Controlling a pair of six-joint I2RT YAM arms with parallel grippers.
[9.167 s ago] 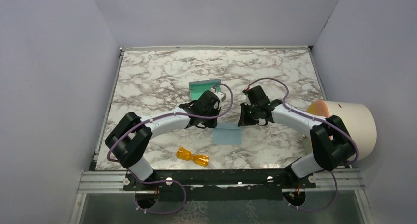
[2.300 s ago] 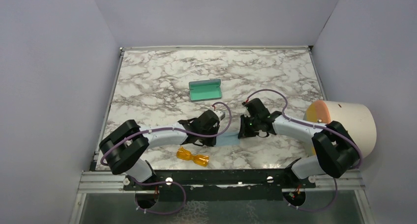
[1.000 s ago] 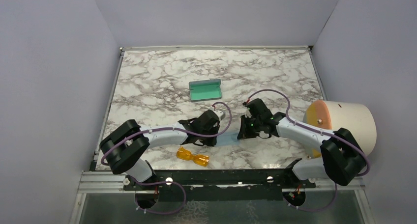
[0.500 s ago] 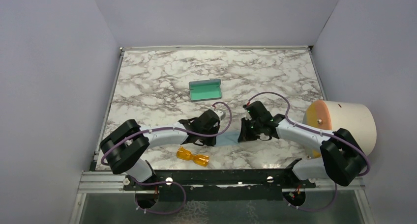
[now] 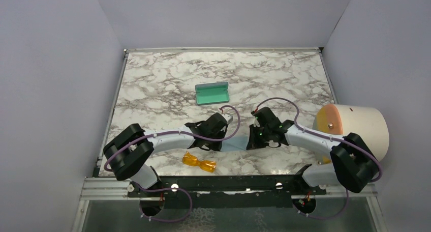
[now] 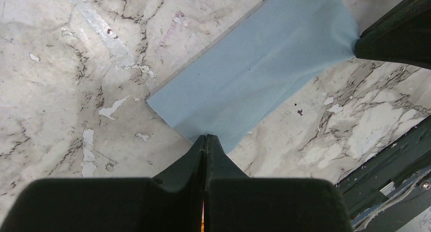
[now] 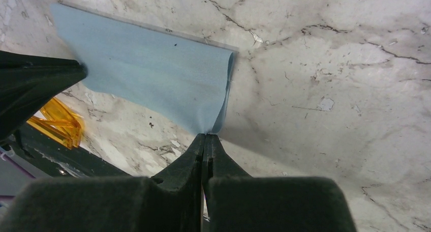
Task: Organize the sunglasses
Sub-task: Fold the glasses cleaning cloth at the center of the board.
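Note:
The orange sunglasses (image 5: pixel 199 162) lie folded near the table's front edge; a corner of them shows in the right wrist view (image 7: pixel 58 124). The light blue cloth (image 5: pixel 236 142) lies between my two grippers. My left gripper (image 6: pixel 205 138) is shut on the cloth's (image 6: pixel 254 74) near corner. My right gripper (image 7: pixel 205 136) is shut on the other near corner of the cloth (image 7: pixel 152 79), whose right edge curls up off the table. Both grippers show in the top view, the left gripper (image 5: pixel 221 139) left of the cloth and the right gripper (image 5: pixel 250 140) right of it. The open case (image 5: pixel 212 93), teal inside, lies farther back.
A large cream cylinder with an orange end (image 5: pixel 356 124) lies at the table's right edge. The black front rail (image 5: pixel 228 183) runs along the near edge, just in front of the sunglasses.
Both grippers brought the cloth's far edge toward the front, folding the cloth. In the last second the right gripper has shifted slightly toward the front, and the cloth now looks narrower.

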